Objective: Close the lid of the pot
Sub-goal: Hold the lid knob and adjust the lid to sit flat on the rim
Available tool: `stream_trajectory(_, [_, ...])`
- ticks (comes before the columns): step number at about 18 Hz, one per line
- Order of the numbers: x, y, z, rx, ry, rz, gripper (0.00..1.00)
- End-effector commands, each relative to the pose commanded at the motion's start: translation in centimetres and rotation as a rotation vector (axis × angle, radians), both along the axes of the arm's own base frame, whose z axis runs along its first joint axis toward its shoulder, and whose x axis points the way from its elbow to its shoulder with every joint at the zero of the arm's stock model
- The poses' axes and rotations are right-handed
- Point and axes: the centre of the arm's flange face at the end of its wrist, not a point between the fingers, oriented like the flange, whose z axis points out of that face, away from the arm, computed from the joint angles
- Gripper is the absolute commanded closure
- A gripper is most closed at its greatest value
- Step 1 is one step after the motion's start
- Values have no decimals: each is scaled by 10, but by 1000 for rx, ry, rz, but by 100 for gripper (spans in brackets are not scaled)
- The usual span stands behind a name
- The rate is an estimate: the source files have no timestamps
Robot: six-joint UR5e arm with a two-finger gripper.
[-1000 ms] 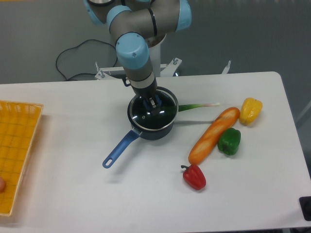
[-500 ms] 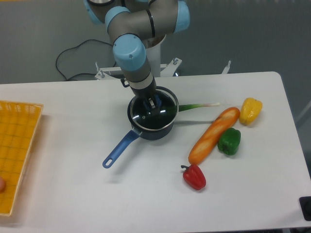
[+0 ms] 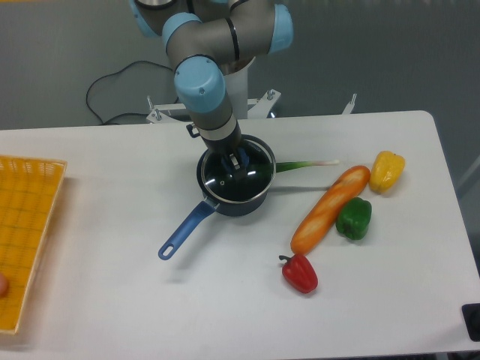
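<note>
The dark blue pot [image 3: 235, 196] stands at the table's middle, its bright blue handle [image 3: 184, 231] pointing to the front left. The glass lid [image 3: 238, 174] with its silver rim lies on top of the pot and covers its mouth. My gripper [image 3: 234, 159] reaches straight down onto the lid's centre. Its two fingers stand on either side of the blue knob [image 3: 235, 157], slightly apart from it, so it looks open. The arm hides the back edge of the lid.
A green onion [image 3: 307, 163] lies right behind the pot's right side. Further right are a long orange baguette [image 3: 330, 208], a green pepper [image 3: 354, 218], a yellow pepper [image 3: 387, 170] and a red pepper [image 3: 300, 273]. An orange basket [image 3: 26, 236] sits at the left edge.
The arm's wrist has hardly moved. The lid and pot have stayed where they were.
</note>
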Motion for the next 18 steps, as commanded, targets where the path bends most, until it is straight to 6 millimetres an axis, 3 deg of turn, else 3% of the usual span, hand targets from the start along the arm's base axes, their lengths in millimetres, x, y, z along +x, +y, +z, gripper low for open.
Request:
stream_trajectory(9, [0,0,-2,-6,0,-2,42])
stream_trajectory(18, [0,0,-1,-5,1,-2,27])
